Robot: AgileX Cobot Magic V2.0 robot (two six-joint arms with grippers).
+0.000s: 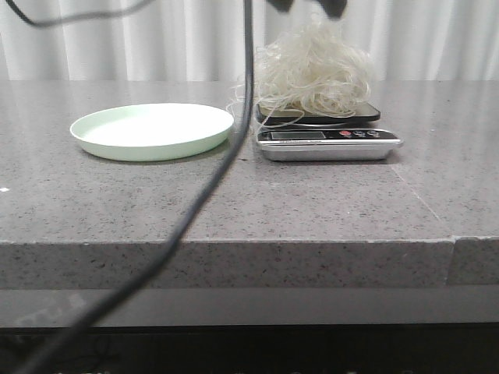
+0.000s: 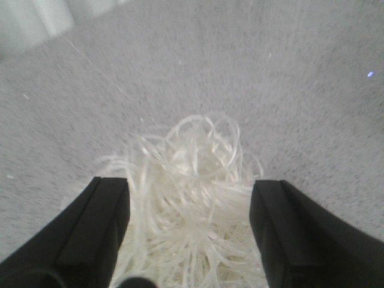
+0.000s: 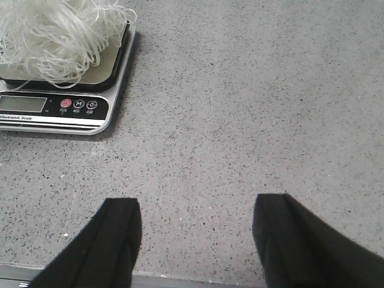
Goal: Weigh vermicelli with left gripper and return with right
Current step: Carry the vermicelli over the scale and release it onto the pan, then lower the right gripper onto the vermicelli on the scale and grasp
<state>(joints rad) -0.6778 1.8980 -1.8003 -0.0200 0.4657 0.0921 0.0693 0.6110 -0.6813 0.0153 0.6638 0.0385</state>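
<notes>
Two pincers are seen through their own wrist cameras, and both have their fingers apart. The vermicelli [image 1: 314, 74] lies as a fluffy heap of thin off-white strands on the black platform of the scale [image 1: 328, 143], and some strands hang over the platform edge on the side of the plate. In the left wrist view the left pincer [image 2: 191, 231] is directly over the vermicelli [image 2: 192, 198], with one black finger [image 2: 96, 231] on each side of the heap; the strands fill the gap between the fingers, but I cannot tell if the fingers touch them. The picture from this camera is somewhat blurred. In the right wrist view the right pincer [image 3: 198, 240] holds nothing and is above the bare grey worktop [image 3: 252, 108], well apart from the scale [image 3: 66, 111], which shows in a corner of that view with the vermicelli [image 3: 57, 36] on it. The scale has a silver body, a small display and a red button on its front panel. A pale green round plate [image 1: 152, 130] stands on the worktop [image 1: 234, 210] just beside the scale, on its left in the front view. A dark cable [image 1: 199, 202] hangs across the front view, in front of the plate edge.
</notes>
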